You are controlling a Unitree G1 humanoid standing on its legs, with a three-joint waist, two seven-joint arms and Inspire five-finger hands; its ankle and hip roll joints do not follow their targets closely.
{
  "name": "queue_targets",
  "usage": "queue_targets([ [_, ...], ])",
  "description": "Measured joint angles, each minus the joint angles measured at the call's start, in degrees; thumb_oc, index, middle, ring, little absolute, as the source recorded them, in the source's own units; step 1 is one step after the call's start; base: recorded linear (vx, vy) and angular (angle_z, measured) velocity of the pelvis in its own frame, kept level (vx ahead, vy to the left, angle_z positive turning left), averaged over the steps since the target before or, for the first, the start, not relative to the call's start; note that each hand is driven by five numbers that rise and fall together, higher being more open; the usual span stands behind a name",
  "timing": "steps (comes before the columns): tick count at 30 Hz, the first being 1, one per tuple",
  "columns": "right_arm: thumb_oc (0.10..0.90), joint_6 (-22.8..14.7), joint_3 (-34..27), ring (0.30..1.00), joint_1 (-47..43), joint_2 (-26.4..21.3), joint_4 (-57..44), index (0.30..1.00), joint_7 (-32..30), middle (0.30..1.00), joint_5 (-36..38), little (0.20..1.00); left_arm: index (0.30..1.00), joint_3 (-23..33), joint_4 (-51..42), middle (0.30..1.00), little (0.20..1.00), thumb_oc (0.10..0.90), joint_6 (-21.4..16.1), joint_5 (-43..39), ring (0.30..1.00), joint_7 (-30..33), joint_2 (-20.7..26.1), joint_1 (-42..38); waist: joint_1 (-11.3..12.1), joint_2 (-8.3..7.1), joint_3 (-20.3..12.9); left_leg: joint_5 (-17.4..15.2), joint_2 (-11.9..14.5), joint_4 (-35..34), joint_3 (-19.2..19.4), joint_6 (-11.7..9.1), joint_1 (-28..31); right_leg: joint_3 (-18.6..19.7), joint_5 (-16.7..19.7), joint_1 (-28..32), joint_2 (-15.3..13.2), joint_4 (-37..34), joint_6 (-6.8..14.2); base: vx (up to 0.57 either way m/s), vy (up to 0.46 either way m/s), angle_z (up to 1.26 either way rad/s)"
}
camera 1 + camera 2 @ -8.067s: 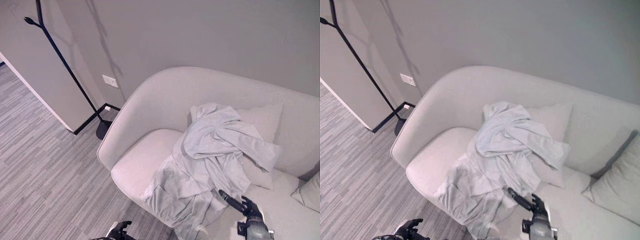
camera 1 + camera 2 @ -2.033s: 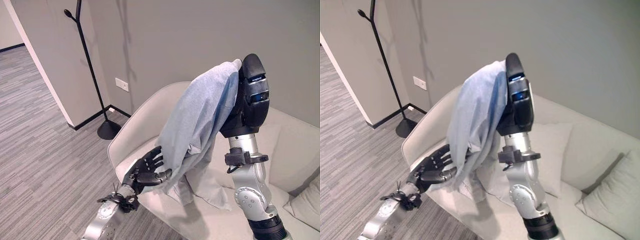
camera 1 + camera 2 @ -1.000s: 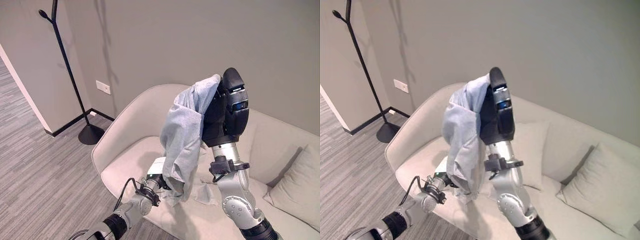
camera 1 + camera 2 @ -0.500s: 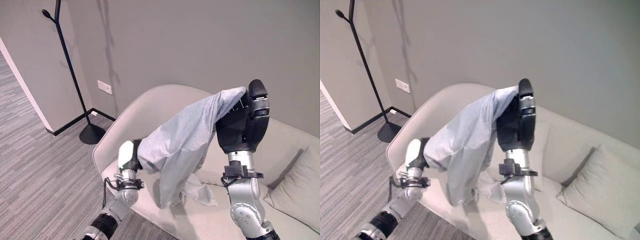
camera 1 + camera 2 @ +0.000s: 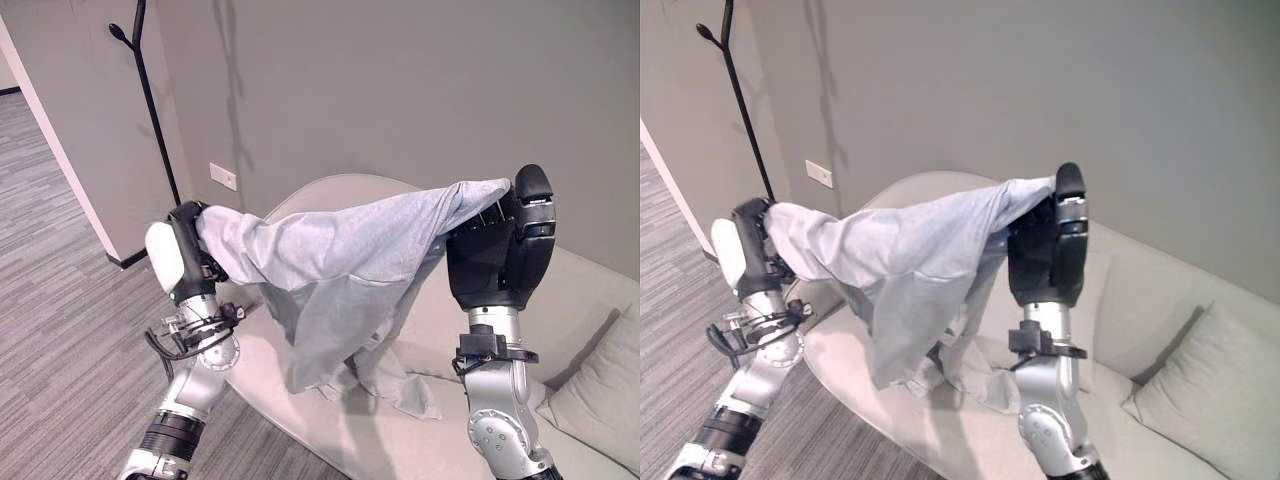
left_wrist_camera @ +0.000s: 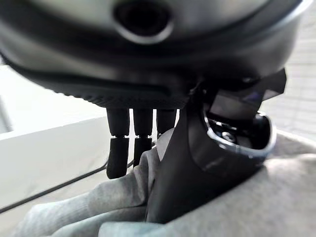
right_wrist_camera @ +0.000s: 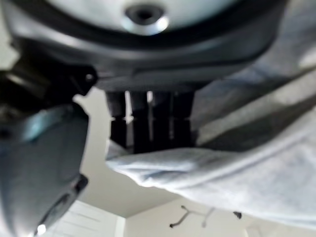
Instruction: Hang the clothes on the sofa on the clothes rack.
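A light grey-blue garment is stretched in the air between my two raised hands, above the pale sofa. My left hand is shut on its left end, with fingers curled over the cloth. My right hand is shut on the right end, its fingers folded onto the fabric. The garment's lower part hangs down and trails onto the sofa seat. The black clothes rack stands by the wall, behind and left of my left hand.
A cushion lies at the sofa's right end. A white wall socket sits low on the grey wall. A wall corner juts out at the left, with grey striped floor in front of it.
My left hand has risen and swung out to the left with the cloth's end, so the garment now spreads wide between the hands. The right hand has stayed raised.
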Motion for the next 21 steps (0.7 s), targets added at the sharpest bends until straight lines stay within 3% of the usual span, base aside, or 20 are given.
queue_targets([
  [4,0.4,0.15,-0.48,0.3,0.12,-0.13,-0.01,0.3,1.26,0.3,-0.02,0.3,0.3,1.18,-1.29,0.3,0.3,0.4,-0.01,1.93,0.3,0.4,0.86,0.0,-0.22,-0.01,0.01,-0.3,-0.12,0.0,0.16,0.25,0.07,0.31,0.4,-0.07,-0.05,0.02,0.13,0.01,0.086,-0.02],
  [8,0.4,0.26,-1.79,0.3,2.46,-2.39,-1.05,0.3,2.69,0.3,-1.24,0.3,0.3,1.8,-4.86,0.3,0.3,0.4,-0.1,5.38,0.3,0.41,5.49,-0.01,-0.38,0.01,0.05,-0.99,-1.06,-0.05,0.18,1.15,-0.55,0.51,1.59,-0.82,-1.12,0.08,0.26,-0.03,0.131,0.0],
  [11,0.4,0.63,-1.48,0.3,3.13,-2.93,-1.89,0.3,3.5,0.3,-3.08,0.3,0.3,4.09,-8.0,0.3,0.3,0.4,-0.57,8.36,0.3,1.23,7.05,-0.15,-0.43,1.01,0.69,-1.49,-2.08,0.53,1.25,2.25,-2.13,0.53,5.83,-4.1,-2.12,1.3,-0.44,-0.09,0.19,-0.16],
  [12,0.4,0.73,-1.44,0.3,2.99,-2.96,-2.42,0.3,3.57,0.3,-3.71,0.3,0.3,4.78,-9.32,0.3,0.3,0.4,-0.88,8.8,0.3,2.33,7.38,-0.16,-0.44,1.93,1.45,-2.16,-2.22,1.44,2.06,3.3,-3.33,0.41,9.62,-6.07,-2.29,1.58,-1.05,-0.07,0.182,-0.23],
  [13,0.4,0.76,-1.47,0.3,2.99,-2.96,-3.06,0.3,3.59,0.3,-3.89,0.3,0.3,5.33,-10.15,0.3,0.3,0.4,-0.93,9.18,0.3,2.97,7.37,-0.15,-0.87,2.84,2.33,-2.25,-2.39,1.63,2.08,4.1,-3.63,0.46,11.71,-6.8,-2.38,2.27,-3.29,-0.04,0.102,-0.12],
  [14,0.4,0.75,-1.5,0.3,3.04,-2.99,-3.58,0.3,3.6,0.3,-3.91,0.3,0.3,5.62,-10.8,0.3,0.3,0.4,-0.94,9.55,0.3,3.37,7.31,-0.15,-1.18,3.77,3.09,-2.32,-2.33,1.45,1.81,4.8,-3.55,0.73,12.17,-7.43,-2.35,3.71,-3.85,-0.07,0.077,0.04],
  [15,0.4,0.75,-1.52,0.3,3.05,-3.03,-4.06,0.3,3.7,0.3,-3.98,0.3,0.3,5.61,-11.53,0.3,0.3,0.4,-0.99,9.64,0.3,3.84,7.28,-0.15,-1.26,5.16,4.0,-1.94,-1.59,0.65,1.59,5.31,-3.11,1.76,9.29,-8.26,-1.74,6.85,-1.26,-0.04,0.026,0.17],
  [16,0.4,0.71,-1.6,0.3,3.09,-3.24,-4.39,0.3,4.12,0.3,-4.15,0.3,0.3,5.61,-12.33,0.3,0.3,0.4,-1.49,9.77,0.3,4.32,7.14,-0.18,-1.77,5.65,4.16,-0.73,-1.54,0.3,0.69,5.23,-2.77,3.1,3.26,-8.32,0.34,10.01,0.81,-0.14,0.042,0.26],
  [17,0.4,0.67,-1.62,0.3,2.97,-4.63,-5.01,0.3,4.68,0.3,-4.37,0.3,0.3,5.82,-14.17,0.3,0.3,0.4,-1.62,9.68,0.3,4.84,6.4,-0.22,-1.63,6.01,4.41,-0.61,-0.52,0.23,-0.22,5.27,-3.42,7.54,-8.69,-9.94,5.37,17.05,-1.19,-0.11,-0.013,0.37],
  [18,0.4,0.69,-1.62,0.3,2.98,-5.41,-5.48,0.3,5.13,0.3,-5.04,0.3,0.3,5.93,-15.15,0.3,0.3,0.4,-1.94,9.58,0.3,5.28,6.26,-0.24,-1.68,6.09,4.48,-0.17,-0.18,0.29,-0.75,5.04,-4.08,11.6,-13.14,-9.87,10.33,18.02,-2.83,-0.12,-0.011,0.25],
  [19,0.4,0.7,-1.69,0.3,2.8,-6.52,-5.5,0.3,5.8,0.3,-5.8,0.3,0.3,6.32,-15.15,0.3,0.3,0.4,-2.64,9.47,0.3,5.39,5.55,-0.2,-1.21,5.8,4.32,-0.13,-0.26,0.6,-0.83,4.98,-4.5,11.04,-14.57,-9.52,12.17,18.27,-4.07,-0.03,-0.085,0.32],
  [21,0.4,0.77,-1.57,0.3,2.84,-9.07,-5.48,0.3,5.99,0.3,-6.67,0.3,0.3,6.41,-15.29,0.3,0.3,0.4,-2.99,8.31,0.3,2.95,3.46,0.36,-0.4,6.24,4.66,0.09,-0.07,0.47,-2.38,4.64,-3.68,12.56,-15.7,-5.63,13.25,14.18,-4.68,0.01,-0.142,0.26],
])
